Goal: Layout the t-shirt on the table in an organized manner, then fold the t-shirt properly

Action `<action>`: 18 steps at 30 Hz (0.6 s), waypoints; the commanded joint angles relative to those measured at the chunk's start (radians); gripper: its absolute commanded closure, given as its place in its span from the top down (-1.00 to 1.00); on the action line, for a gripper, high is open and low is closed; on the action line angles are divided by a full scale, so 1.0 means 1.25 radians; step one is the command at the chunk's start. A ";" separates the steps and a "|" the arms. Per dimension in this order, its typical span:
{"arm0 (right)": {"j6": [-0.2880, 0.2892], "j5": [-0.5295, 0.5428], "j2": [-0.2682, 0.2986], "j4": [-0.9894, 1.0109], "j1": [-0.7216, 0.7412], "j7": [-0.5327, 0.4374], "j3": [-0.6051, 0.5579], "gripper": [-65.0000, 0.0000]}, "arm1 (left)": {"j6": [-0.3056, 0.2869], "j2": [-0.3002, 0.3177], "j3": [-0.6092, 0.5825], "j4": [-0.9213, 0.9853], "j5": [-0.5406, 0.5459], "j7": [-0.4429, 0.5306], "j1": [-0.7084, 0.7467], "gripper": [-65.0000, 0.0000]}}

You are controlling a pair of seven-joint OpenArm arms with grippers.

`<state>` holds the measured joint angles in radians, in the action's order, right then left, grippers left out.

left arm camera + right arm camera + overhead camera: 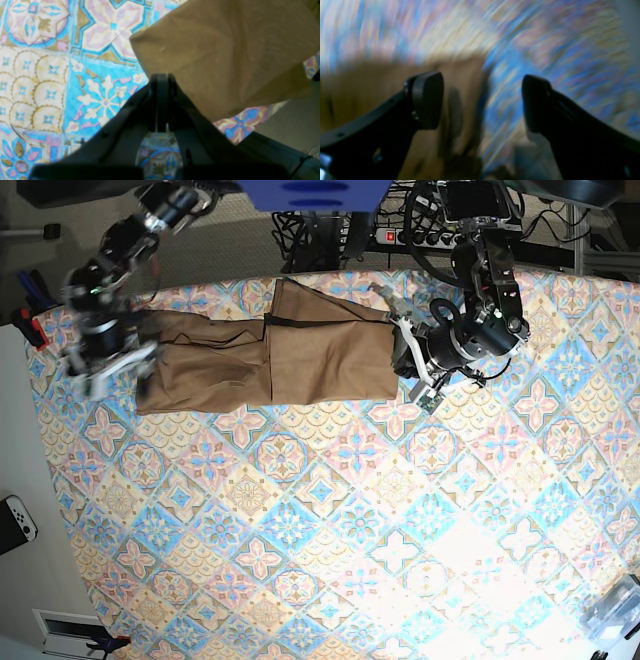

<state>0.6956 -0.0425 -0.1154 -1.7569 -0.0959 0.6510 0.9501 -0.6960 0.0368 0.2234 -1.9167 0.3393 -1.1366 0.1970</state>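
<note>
The tan t-shirt [300, 360] lies spread along the far side of the table [330, 510], with one layer folded over its right part. My left gripper [410, 368] sits at the shirt's right edge. In the left wrist view the left gripper [161, 77] is shut, its tips against the edge of the tan t-shirt [225, 55], and no cloth shows between them. My right gripper [105, 368] is blurred at the shirt's left end. The right wrist view is smeared: my right gripper [482, 100] stands wide open and empty above the tan t-shirt [370, 82] and the table [557, 50].
Behind the shirt is the table's far edge, with cables and a power strip [400, 235] beyond it. A white game controller [15, 520] lies off the table at the left. A clear plastic item [615, 610] sits at the near right corner. Bare floor [295, 120] shows past the table edge.
</note>
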 commanded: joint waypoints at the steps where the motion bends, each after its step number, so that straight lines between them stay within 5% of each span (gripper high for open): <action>1: 0.002 0.020 0.008 -0.005 0.023 0.004 0.029 0.44 | -0.002 0.004 0.000 -0.015 0.014 0.015 -0.007 -1.00; 10: 0.002 0.024 0.009 0.105 0.079 0.276 0.103 0.44 | -0.002 0.004 0.001 -0.015 0.014 0.015 -0.008 -1.00; 18: 0.002 0.024 0.009 0.110 0.082 0.297 0.105 0.44 | -0.002 0.004 0.001 -0.015 0.014 0.015 -0.008 -1.00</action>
<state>0.6926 -0.0204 -0.1131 -1.6066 -0.0025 1.0313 1.0809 -0.6960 0.0422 0.2241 -1.9167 0.3393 -1.1370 0.1947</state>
